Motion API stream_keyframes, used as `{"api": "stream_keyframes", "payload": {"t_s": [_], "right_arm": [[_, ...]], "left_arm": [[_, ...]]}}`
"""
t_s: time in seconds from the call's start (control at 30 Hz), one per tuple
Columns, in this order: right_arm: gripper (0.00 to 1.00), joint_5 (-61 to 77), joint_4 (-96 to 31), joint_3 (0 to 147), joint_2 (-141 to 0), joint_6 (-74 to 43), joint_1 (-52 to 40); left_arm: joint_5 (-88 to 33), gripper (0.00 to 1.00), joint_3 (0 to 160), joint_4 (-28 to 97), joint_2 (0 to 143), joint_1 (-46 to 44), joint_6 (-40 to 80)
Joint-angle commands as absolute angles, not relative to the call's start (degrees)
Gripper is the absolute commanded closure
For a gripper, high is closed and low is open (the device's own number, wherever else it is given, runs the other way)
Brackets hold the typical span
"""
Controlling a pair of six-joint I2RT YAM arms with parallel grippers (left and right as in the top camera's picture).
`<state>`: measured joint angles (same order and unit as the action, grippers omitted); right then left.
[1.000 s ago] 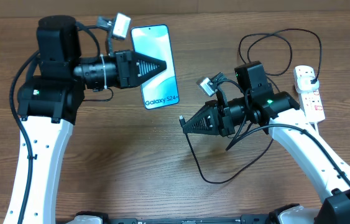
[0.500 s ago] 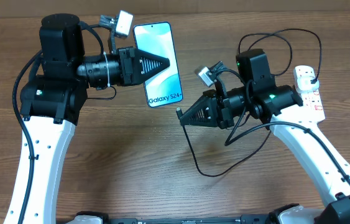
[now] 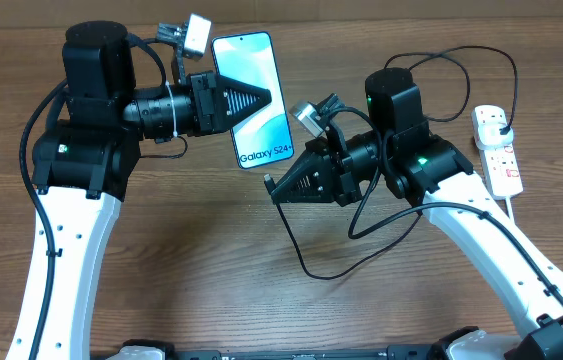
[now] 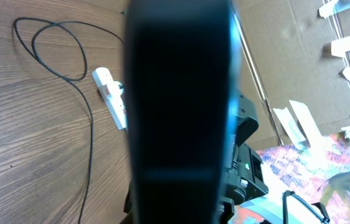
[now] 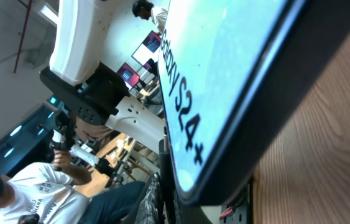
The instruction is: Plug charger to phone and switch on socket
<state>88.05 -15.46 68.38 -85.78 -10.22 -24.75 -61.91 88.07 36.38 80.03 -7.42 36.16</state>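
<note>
The left tool point(image 3: 259, 104) is clenched on the phone point(image 3: 261, 138), holding it screen-up above the tabletop point(image 3: 181, 270); the right tool point(image 3: 273, 187) grasps the charger point(image 3: 305, 268) at its connector end, just beside the phone's bottom edge; the socket point(image 3: 497, 152) lies well apart, far right

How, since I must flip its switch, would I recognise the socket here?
Look to the wooden table's far right edge, beside the right arm. The socket lies there: a white elongated power strip with red markings and a white plug with a black cable in its far end.
</note>
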Motion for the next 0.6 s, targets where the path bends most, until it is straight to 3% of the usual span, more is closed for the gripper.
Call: {"api": "stream_keyframes", "payload": {"t_s": [0.0,0.57], "right_arm": [[0.96,89.86,-15.18,69.84,-85.08,-12.69,-24.75],[0.96,86.02,-9.87,69.84,-85.08,-16.58,-24.69]], "left_arm": [[-62.78,0.95,88.23,35.64,78.72,-7.64,37.26],[-64.18,0.96,88.23,35.66,78.72,-7.64,37.58]]}}
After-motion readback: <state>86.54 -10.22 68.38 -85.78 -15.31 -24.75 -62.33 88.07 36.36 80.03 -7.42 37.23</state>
